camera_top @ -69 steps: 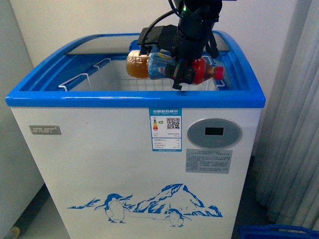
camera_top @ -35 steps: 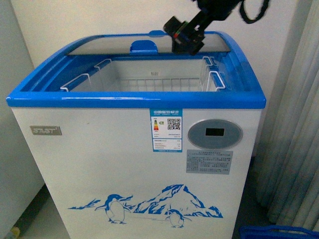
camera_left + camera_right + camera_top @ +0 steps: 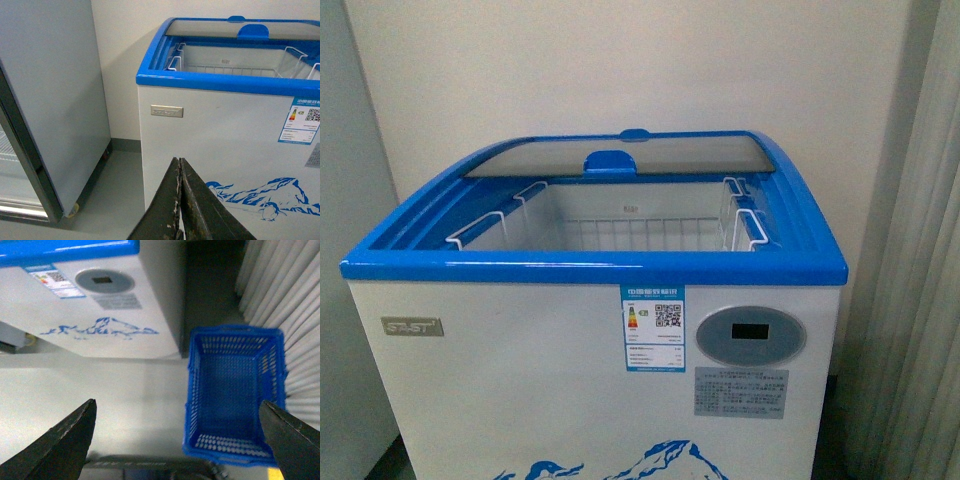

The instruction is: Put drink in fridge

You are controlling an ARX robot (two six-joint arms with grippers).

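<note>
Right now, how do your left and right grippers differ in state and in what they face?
The left gripper is shut, fingers pressed together; the right gripper is wide open. The left faces the fridge front and a grey cabinet; the right looks down at a blue basket on the floor. Both hold nothing.

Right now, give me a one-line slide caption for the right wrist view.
Open right gripper above the floor, an empty blue basket beside the fridge.

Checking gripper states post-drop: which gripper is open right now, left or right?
The right gripper: its fingers stand wide apart, framing the blue basket on the floor. The left gripper is shut, fingers pressed together in front of the fridge.
</note>
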